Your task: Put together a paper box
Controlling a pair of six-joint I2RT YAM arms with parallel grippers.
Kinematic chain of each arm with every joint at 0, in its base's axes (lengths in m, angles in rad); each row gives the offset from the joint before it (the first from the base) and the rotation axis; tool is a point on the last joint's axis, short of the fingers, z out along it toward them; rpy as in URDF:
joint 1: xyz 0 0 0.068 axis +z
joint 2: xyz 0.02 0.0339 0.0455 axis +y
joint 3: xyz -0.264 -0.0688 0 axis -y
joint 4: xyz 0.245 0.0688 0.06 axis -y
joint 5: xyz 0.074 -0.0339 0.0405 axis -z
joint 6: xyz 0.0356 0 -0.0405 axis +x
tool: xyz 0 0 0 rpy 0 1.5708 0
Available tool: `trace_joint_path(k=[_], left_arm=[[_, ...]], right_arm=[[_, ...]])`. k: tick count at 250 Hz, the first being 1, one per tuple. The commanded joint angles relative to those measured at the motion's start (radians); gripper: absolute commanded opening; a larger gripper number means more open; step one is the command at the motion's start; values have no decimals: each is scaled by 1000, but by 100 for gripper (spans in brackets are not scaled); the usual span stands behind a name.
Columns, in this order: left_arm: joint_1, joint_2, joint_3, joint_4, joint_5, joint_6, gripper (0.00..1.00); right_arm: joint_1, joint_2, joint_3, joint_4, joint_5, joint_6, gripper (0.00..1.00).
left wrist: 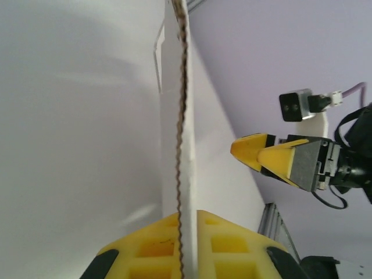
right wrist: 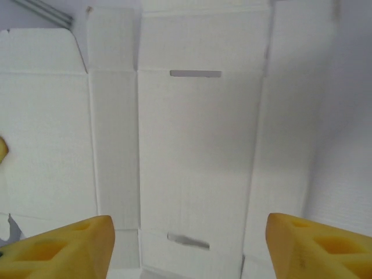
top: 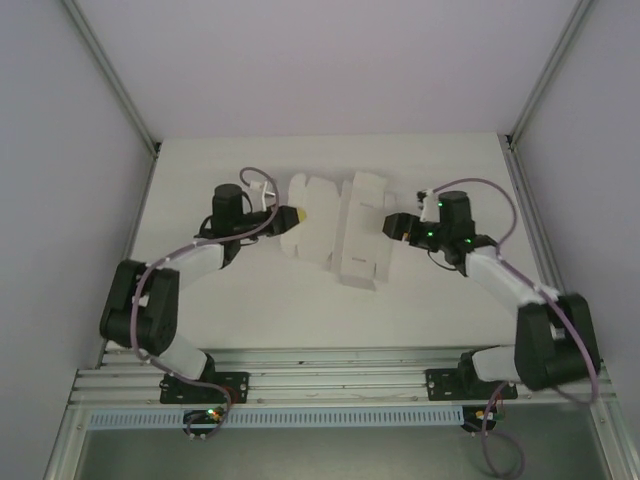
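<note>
White corrugated card: the paper box (top: 335,230) is an unfolded die-cut sheet, held up off the table (top: 250,310) between the two arms. On its left edge the left gripper (top: 298,215) is clamped tight. The left wrist view shows the fluted edge pinched between the yellow fingers (left wrist: 145,250). At the sheet's right side the right gripper (top: 392,226) has its jaws spread wide with nothing between them, looking down on the centre panel (right wrist: 197,151) with a slot (right wrist: 195,73) at each end.

Risks, my read:
- One edge pinch on thin card, so a lift or fold could buckle a panel off-crease or pivot the sheet in the grip.
- Right side is unrestrained, so the sheet may swing when pushed.

Container status: no walls up, no box formed, nothing inside.
</note>
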Motion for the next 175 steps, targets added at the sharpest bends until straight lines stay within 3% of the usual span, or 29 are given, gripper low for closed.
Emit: trace_joint_path(k=[1, 69, 118, 139, 175], left_arm=[[-19, -81, 52, 84, 80, -20, 0], [-52, -203, 125, 84, 132, -53, 0], [-69, -248, 123, 57, 90, -33, 0], [-69, -254, 115, 55, 81, -31, 0], [-70, -259, 112, 37, 55, -25, 0]], right_arm=[[-56, -125, -88, -9, 25, 51, 79], [-166, -209, -217, 248, -213, 165, 81], [-167, -200, -226, 399, -356, 214, 62], [-168, -208, -223, 430, -379, 213, 59], [-168, -203, -186, 371, -380, 211, 39]])
